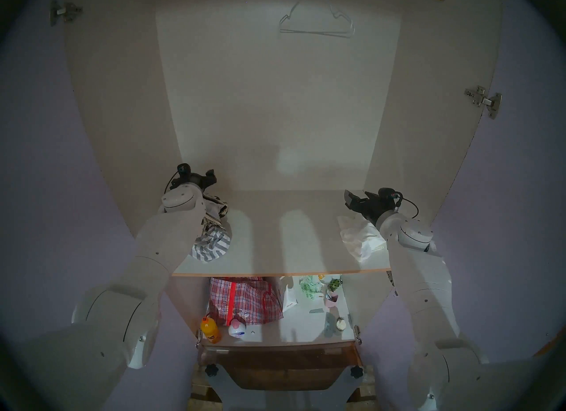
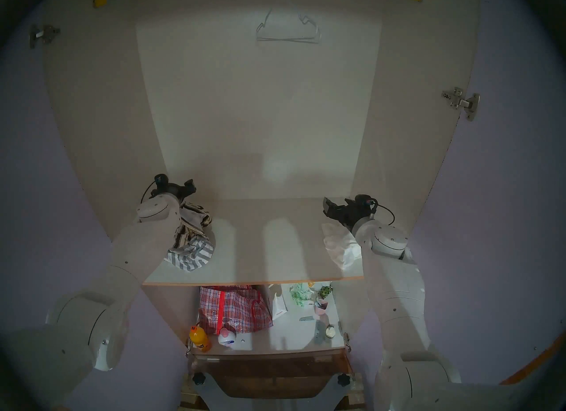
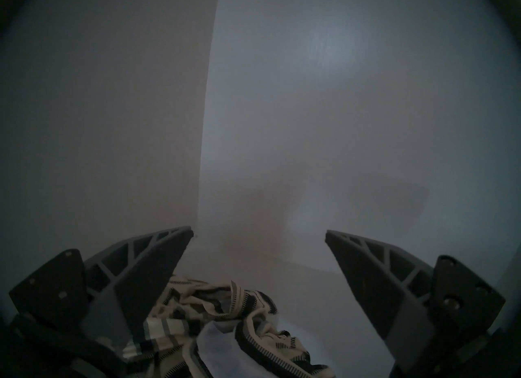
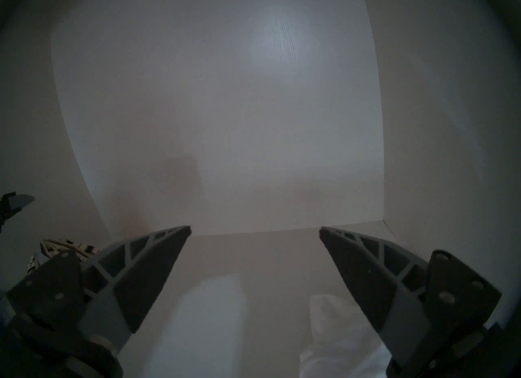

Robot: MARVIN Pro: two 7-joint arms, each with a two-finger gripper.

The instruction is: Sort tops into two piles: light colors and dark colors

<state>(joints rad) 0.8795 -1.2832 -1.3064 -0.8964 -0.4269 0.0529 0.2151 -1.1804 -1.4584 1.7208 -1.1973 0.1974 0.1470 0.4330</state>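
Note:
On the wardrobe shelf (image 1: 291, 241) the dark pile lies at the left: the beige top with thin black stripes (image 1: 216, 211) behind the white top with broad grey stripes (image 1: 211, 245). My left gripper (image 1: 211, 177) hovers just above the back of this pile, open and empty; the left wrist view (image 3: 259, 232) shows the beige top (image 3: 225, 312) below its fingers. The plain white top (image 1: 358, 235) lies at the right. My right gripper (image 1: 349, 200) is open and empty just above its back edge; the white top shows low in the right wrist view (image 4: 329, 326).
The wardrobe's back and side walls close in the shelf. A wire hanger (image 1: 317, 22) hangs from the rail high above. On the lower shelf lie a red-and-white checked plastic bag (image 1: 245, 297), an orange bottle (image 1: 210, 329) and several small items.

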